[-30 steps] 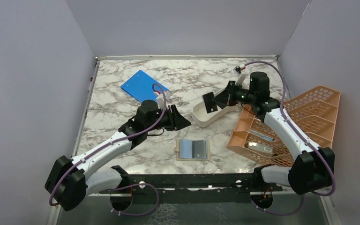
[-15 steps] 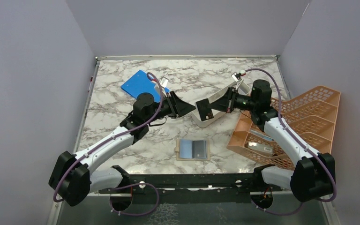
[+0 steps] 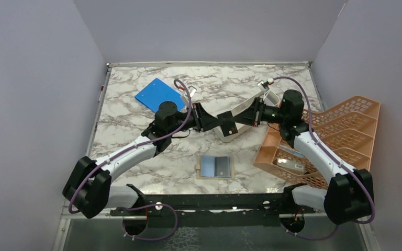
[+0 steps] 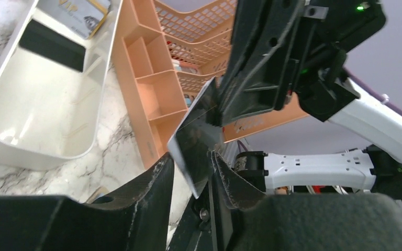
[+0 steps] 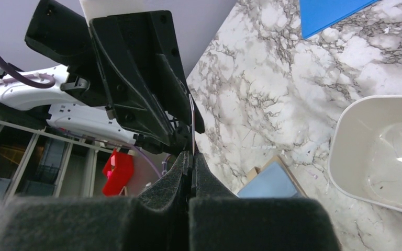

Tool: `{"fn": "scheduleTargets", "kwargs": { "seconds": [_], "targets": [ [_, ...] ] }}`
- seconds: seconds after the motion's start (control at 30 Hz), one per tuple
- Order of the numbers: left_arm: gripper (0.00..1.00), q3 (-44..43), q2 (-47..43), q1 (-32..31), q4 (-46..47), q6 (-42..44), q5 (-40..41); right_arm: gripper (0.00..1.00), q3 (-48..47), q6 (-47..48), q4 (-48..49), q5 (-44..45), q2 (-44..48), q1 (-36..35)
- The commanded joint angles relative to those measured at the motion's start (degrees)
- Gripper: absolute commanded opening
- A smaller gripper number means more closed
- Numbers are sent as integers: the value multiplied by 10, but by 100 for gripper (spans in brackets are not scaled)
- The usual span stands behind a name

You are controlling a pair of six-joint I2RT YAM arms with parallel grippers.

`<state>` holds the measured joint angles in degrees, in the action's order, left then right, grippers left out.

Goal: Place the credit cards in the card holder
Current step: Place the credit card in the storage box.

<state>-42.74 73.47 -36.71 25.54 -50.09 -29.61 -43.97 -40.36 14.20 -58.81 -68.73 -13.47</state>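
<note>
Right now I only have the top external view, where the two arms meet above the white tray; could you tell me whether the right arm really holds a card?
Observer: Yes. In the right wrist view the right fingers are shut on a thin black card, seen edge-on.
Operator: Thank you. Are the left fingers gripping it too?
Observer: Apparently not. In the left wrist view the left fingers sit on either side of it and look open.
Operator: Is there anything in the tray?
Observer: Yes. At its far end the white tray holds a second black card and a light card marked VIP.
</note>
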Motion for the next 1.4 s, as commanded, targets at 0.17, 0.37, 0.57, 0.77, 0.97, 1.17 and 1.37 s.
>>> {"fn": "scheduleTargets", "kwargs": {
  "seconds": [0.17,0.37,0.57,0.77,0.97,1.17,1.37],
  "targets": [
    [8,14,-11,2,127,-18,-57,2,26,-66,98,-40,-12,0],
    [0,33,-24,2,136,-18,-50,2,32,-75,107,-38,-14,0],
    [0,52,-41,2,136,-16,-41,2,29,-61,88,-27,-15,0],
    [9,64,-56,2,136,-16,-39,2,28,-75,102,-37,-16,0],
    [26,59,-58,2,146,-8,-52,2,51,-159,202,-58,-16,0],
    [29,60,-51,1,159,-9,-60,1,67,-212,263,-60,-13,0],
    [0,67,-57,1,191,-14,-65,1,75,-245,301,-61,-14,0]
  ]
}}
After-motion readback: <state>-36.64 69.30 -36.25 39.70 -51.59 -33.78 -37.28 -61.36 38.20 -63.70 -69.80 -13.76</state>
